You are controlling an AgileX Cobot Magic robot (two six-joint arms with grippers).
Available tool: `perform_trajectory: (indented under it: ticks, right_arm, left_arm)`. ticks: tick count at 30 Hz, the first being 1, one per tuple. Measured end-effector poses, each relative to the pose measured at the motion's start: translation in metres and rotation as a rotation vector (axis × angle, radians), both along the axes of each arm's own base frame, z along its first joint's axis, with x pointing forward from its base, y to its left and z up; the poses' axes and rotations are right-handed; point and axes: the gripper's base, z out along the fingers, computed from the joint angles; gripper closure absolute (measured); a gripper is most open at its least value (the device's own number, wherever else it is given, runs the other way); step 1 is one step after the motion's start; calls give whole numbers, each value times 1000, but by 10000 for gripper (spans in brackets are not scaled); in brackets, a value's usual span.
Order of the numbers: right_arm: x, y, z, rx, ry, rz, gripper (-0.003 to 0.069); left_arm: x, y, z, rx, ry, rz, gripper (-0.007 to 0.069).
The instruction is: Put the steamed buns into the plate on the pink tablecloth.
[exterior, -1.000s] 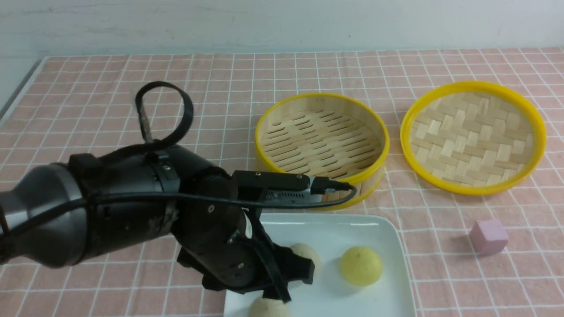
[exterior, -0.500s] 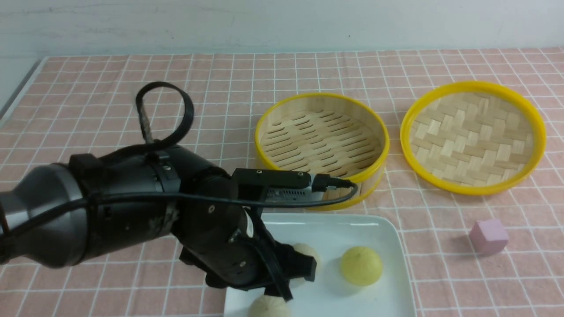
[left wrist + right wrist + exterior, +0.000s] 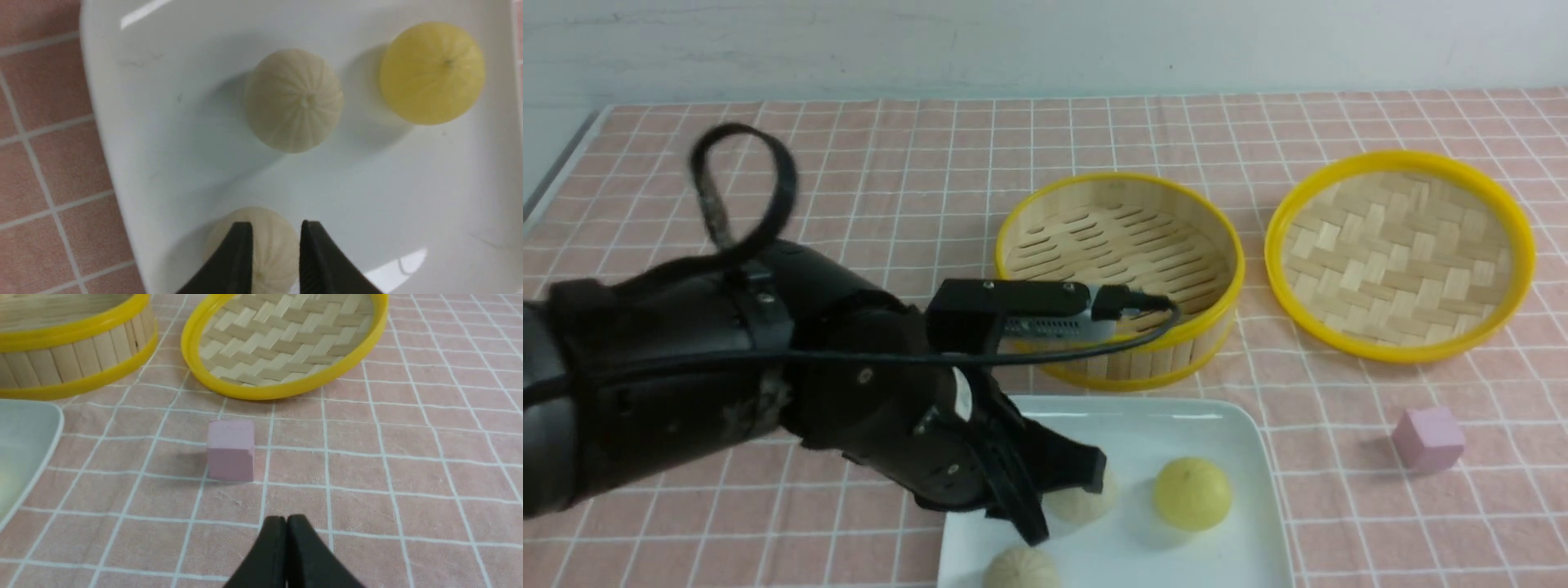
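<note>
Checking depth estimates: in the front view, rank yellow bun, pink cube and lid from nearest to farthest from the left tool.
1. Yellow bun, on the plate, just right of the left tool.
2. Pink cube, further right, off the plate.
3. Lid, far right, behind the cube.

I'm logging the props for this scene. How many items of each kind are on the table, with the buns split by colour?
Beige buns: 2
Yellow bun: 1
White plate: 1
Bamboo steamer basket: 1
Woven lid: 1
Pink cube: 1
Total: 7
</note>
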Motion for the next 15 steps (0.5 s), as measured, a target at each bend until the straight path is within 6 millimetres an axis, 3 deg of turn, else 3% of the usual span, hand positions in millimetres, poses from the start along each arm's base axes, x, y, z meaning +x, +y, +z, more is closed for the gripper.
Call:
perform_trajectory:
  ticks: [2, 3, 5, 8, 9, 10, 12, 15]
  right_arm:
    - [0, 0, 0, 0, 0, 0, 636]
    - [0, 0, 0, 0, 0, 0, 636]
    - [0, 0, 0, 0, 1, 0, 632]
    - [0, 0, 0, 0, 1, 0, 628]
    - [0, 0, 0, 0, 1, 0, 627]
    - [0, 0, 0, 0, 1, 0, 627]
    - [0, 0, 0, 0, 1, 0, 626]
    - [0, 0, 0, 0, 1, 0, 626]
  left_arm:
    - [-9, 11, 24, -35, -75, -11, 468]
    - [-10, 12, 26, -36, -82, -12, 475]
    - [-26, 32, 58, -61, -183, -26, 513]
    - [-47, 58, 84, -66, -273, -31, 559]
    - [-63, 76, 96, -80, -327, -28, 591]
    - [-64, 76, 95, -76, -323, -28, 591]
    - [-91, 104, 92, -138, -399, -23, 621]
    - [-110, 119, 77, -256, -489, -14, 623]
